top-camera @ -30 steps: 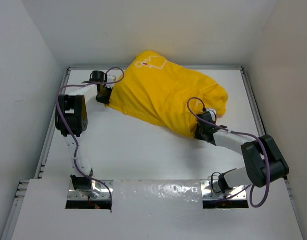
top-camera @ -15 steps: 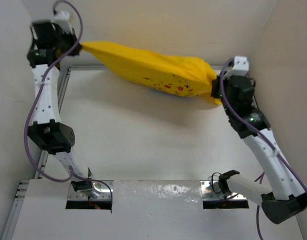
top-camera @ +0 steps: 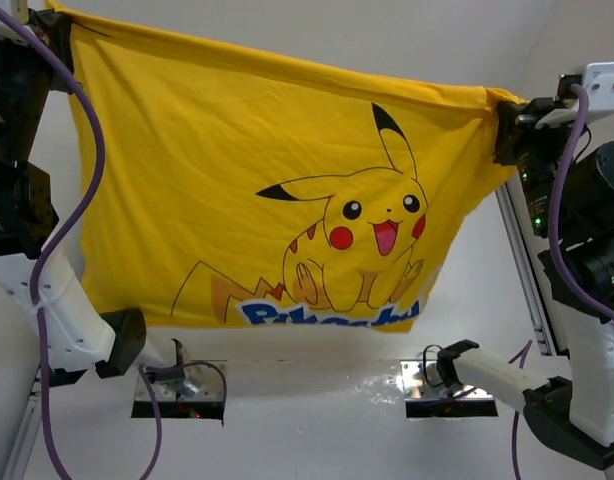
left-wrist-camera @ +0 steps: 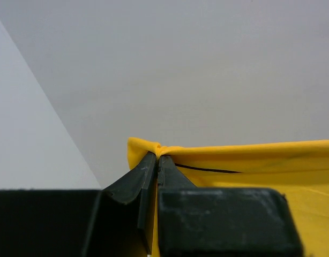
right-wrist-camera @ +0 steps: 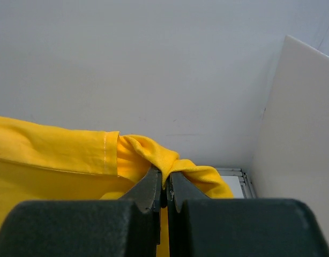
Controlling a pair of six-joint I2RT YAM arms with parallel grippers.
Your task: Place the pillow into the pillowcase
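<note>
Pillowcase (top-camera: 237, 150), yellow, Pikachu print outward, is hung above the counter (top-camera: 477, 285), stretched by its top corners, likely to be shaken flat. Left claw (left-wrist-camera: 157, 156) and right claw (right-wrist-camera: 165, 174) are each clamped on one corner. Pillow is not seen.

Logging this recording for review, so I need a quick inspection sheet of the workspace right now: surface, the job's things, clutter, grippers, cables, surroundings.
Surface: white table, largely hidden behind the raised cloth.
Job's things: pillowcase hangs off the table, spread between the two grippers by its upper corners, Pikachu print facing the top camera; pillow not seen in any view.
Clutter: nothing seen.
Grippers: left gripper shut on one upper corner of the pillowcase; right gripper shut on the other.
Cables: a purple cable loops along each arm; the left one crosses in front of the pillowcase's edge.
Surroundings: plain white walls.
</note>
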